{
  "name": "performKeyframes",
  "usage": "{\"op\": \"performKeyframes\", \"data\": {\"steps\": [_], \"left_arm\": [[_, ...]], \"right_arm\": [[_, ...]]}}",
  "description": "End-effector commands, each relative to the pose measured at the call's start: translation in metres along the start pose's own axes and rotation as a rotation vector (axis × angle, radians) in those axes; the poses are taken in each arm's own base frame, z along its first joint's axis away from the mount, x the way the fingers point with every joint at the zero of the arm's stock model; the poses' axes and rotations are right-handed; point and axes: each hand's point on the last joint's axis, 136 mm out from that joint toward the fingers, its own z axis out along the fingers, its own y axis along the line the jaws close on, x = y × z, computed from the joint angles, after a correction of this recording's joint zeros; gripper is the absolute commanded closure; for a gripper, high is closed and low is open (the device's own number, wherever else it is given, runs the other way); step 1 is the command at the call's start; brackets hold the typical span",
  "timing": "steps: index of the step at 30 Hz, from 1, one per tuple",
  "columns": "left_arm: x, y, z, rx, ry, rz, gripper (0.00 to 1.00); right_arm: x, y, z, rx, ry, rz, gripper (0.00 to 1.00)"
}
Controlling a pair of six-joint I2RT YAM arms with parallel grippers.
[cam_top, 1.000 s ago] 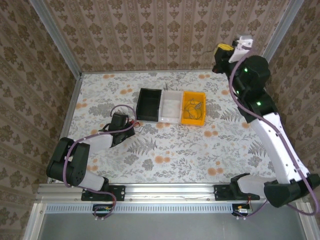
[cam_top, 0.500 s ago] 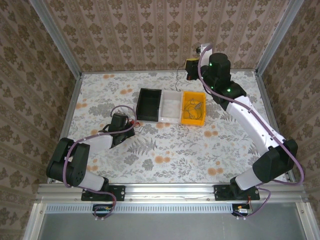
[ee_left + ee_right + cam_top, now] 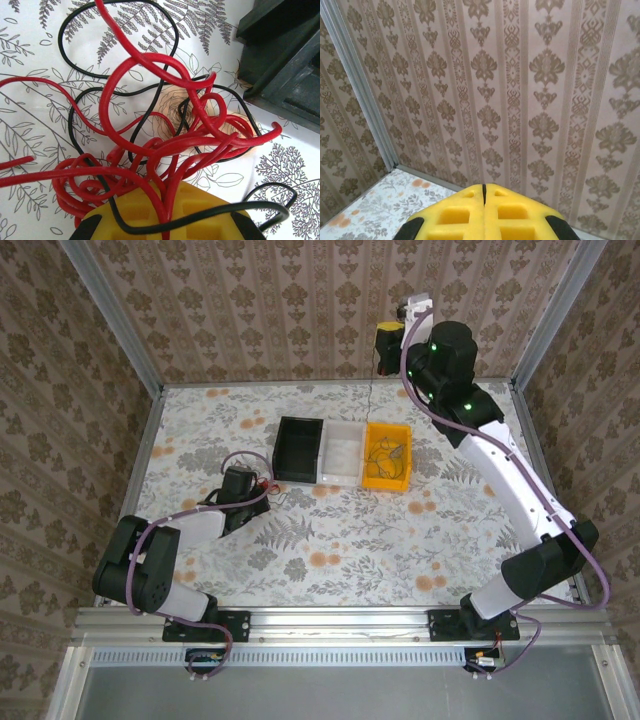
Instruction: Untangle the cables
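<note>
Near left of the table [image 3: 330, 540]: the cables [image 3: 150, 165] lie in one loose knot of red loops with a few black ones threaded through. They rest just beside the near left corner of the black bin [image 3: 285, 65].
Left gripper [image 3: 165, 202]: low over the knot, its yellow fingers drawn together. A red strand runs down into the seam between them and a black one crosses on top, so it looks pinched on the tangle itself.
Right gripper [image 3: 388, 340]: raised high against the far wall [image 3: 530, 90], with its fingers pressed flat together in the wrist view. From above, a thin black strand [image 3: 370, 400] appears to hang from it towards the bins. The strand is very faint, and where its lower end lies cannot be told.
Bins: black bin, clear bin [image 3: 343, 430] and yellow bin [image 3: 404, 455] stand in a row at mid-table. Dark curls show in the yellow one, too small to name.
Stage, as judged: one strand lifted away while most of the knot is not yet sorted.
Risk, tightening: the left gripper seems to hold more than one loop. A pull from there would likely cinch the knot or drag the whole bundle along.
Risk, snagging: loops lie close to the black bin's corner and could hook on it.
Risk, dropping: so thin a strand could slip from the shut fingers. It could also swing and drape over a bin wall rather than fall inside.
</note>
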Motion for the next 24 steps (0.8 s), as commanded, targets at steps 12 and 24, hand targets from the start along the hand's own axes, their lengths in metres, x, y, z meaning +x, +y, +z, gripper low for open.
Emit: {"op": "performKeyframes", "data": {"steps": [12, 24], "left_arm": [[0.037, 0.022, 0.005, -0.068, 0.114, 0.029, 1.00], [0.036, 0.020, 0.005, -0.061, 0.118, 0.033, 1.00]], "right_arm": [[-0.035, 0.015, -0.021, -0.013, -0.111, -0.088, 0.97], [0.020, 0.010, -0.016, 0.014, 0.010, -0.072, 0.97]]}}
